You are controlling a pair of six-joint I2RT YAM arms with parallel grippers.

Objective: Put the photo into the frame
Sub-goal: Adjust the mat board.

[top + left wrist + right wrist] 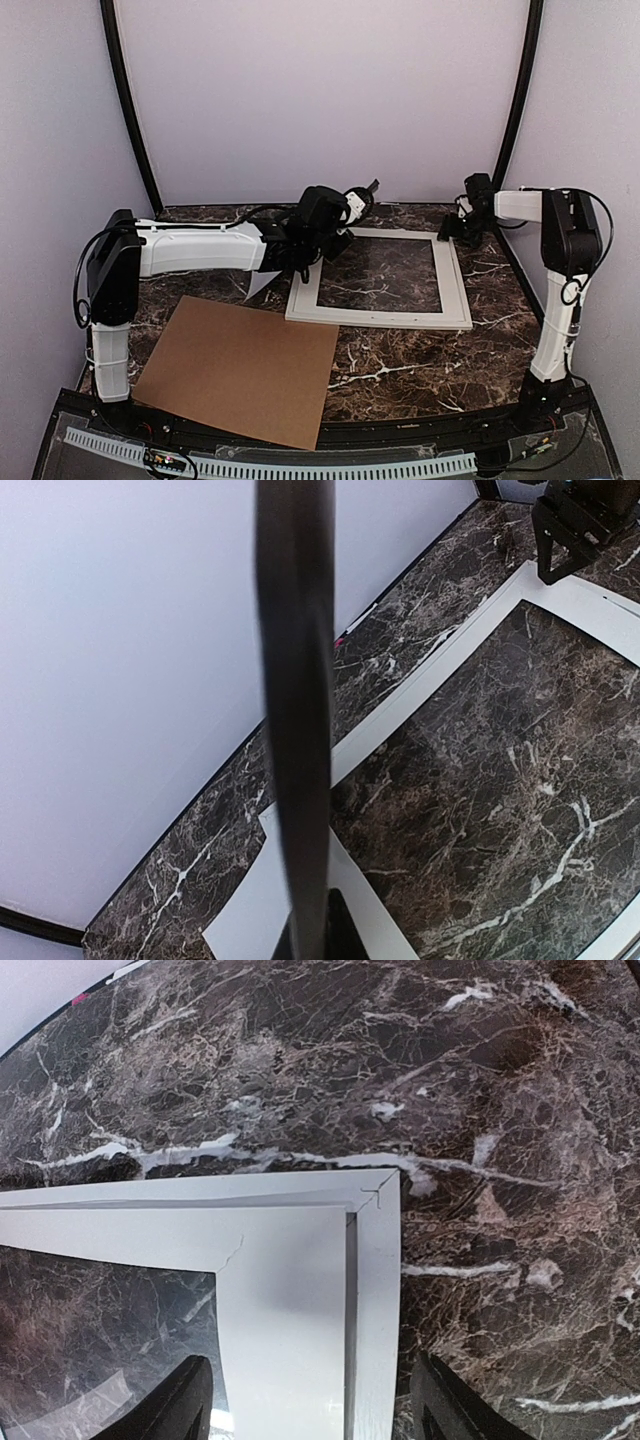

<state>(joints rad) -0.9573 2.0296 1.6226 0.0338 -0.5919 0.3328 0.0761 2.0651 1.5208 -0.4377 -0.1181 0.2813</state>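
The white frame [380, 318] lies flat on the marble table, and the stone shows through its centre. A wide-bordered white mat [280, 1300] rests inside its rails [376, 1290]. My left gripper [355, 205] hangs over the frame's far left corner [440, 650], shut [315, 935] on a thin dark sheet seen edge-on, the photo [295, 680]. Its picture side is hidden. My right gripper [455, 230] is open [310, 1405] over the far right corner. Its two fingers [185, 1405] straddle the right rail and the mat border, and it also shows in the left wrist view [565, 530].
A brown cardboard sheet [240, 365] lies at the front left, reaching the table's near edge. A white sheet's corner [265, 284] [245, 900] pokes out beside the frame's left rail, under my left arm. Pale walls close in the back and both sides.
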